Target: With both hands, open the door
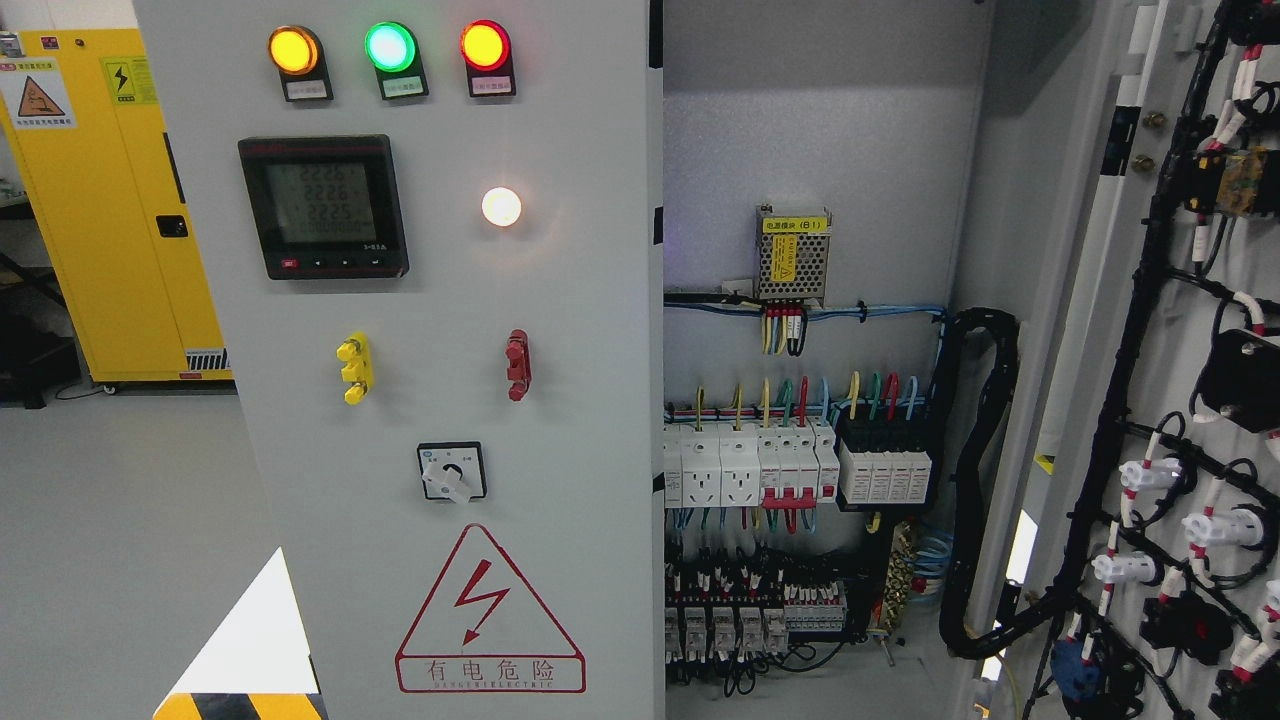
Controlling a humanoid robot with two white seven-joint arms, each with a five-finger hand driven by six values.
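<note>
I'm judging the left door (440, 400) stiff, heavy steel; not gripping its right edge (neither hand is showing).

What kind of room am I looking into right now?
Probably an industrial electrical room or lab: a grey control cabinet with indicator lamps, an open right door exposing breakers, and a yellow safety cabinet behind.

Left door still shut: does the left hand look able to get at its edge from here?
Can't say: neither hand is in view. The way looks free, though: the left door has its right edge exposed, since the right door is swung wide open, with nothing in front.
</note>
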